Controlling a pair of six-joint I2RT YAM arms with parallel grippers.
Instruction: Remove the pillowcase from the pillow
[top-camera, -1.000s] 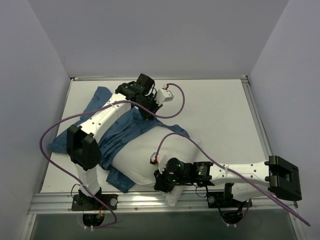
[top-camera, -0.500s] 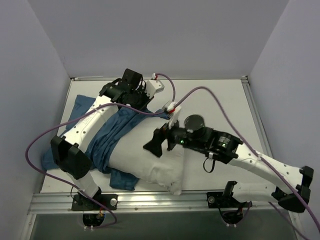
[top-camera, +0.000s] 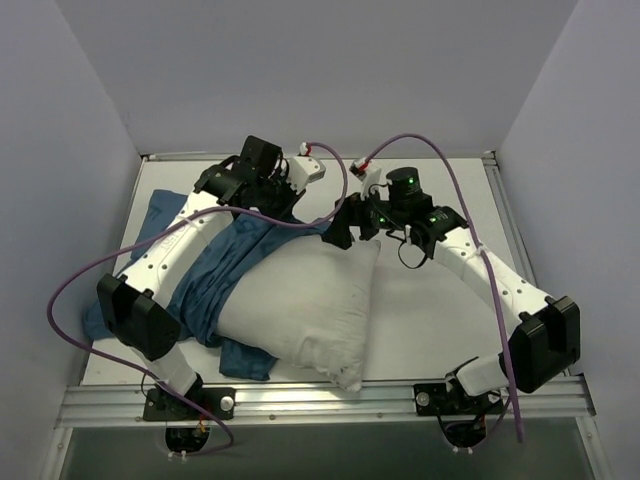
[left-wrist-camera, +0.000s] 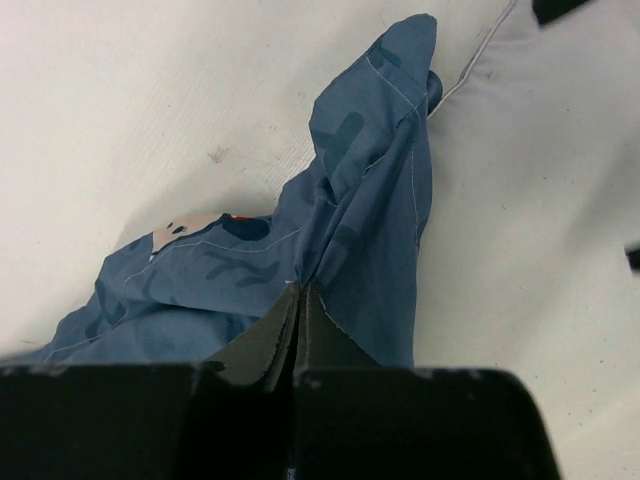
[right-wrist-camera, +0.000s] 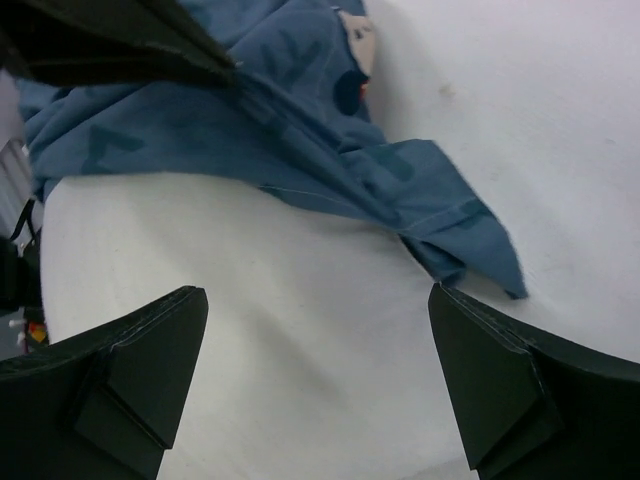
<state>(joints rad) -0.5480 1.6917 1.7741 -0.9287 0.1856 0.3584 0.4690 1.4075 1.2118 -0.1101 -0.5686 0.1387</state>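
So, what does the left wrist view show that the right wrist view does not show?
Only the left wrist view looks along the left pincer closed tightly on a fold of the dark blue letter-printed fabric pillowcase. Only the right wrist view looks along the right pincer wide open, holding nothing, over the plain white plump pillow. Both show pillowcase, pillow and white table.

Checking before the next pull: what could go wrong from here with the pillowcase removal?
1. The left tool pinches only a thin fold of the pillowcase; a hard pull may slip the fabric out.
2. The right tool is open above the pillow, so nothing pins it; the pillow may drag along with the cover.
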